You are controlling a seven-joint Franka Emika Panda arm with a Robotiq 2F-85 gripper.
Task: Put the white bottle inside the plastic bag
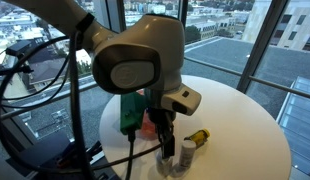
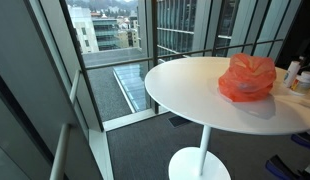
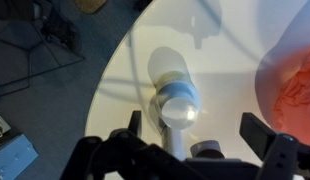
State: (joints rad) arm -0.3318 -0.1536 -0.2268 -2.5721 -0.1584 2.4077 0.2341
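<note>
White bottle (image 3: pixel 175 92) btwn spread fingers (image 3: pixel 263 136), bag (image 3: pixel 293 80) nr.

The plastic bag (image 3: pixel 293 85) is blurred and cut off at the wrist view's edge; the desk (image 2: pixel 195 95) is cropped.

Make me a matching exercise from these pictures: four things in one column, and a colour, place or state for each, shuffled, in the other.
1 bag
2 bottle
3 table
4 pincer

A open
B stands on one pedestal
C orange
D white, by the pincer

Pairs: 1-C, 2-D, 3-B, 4-A
</note>
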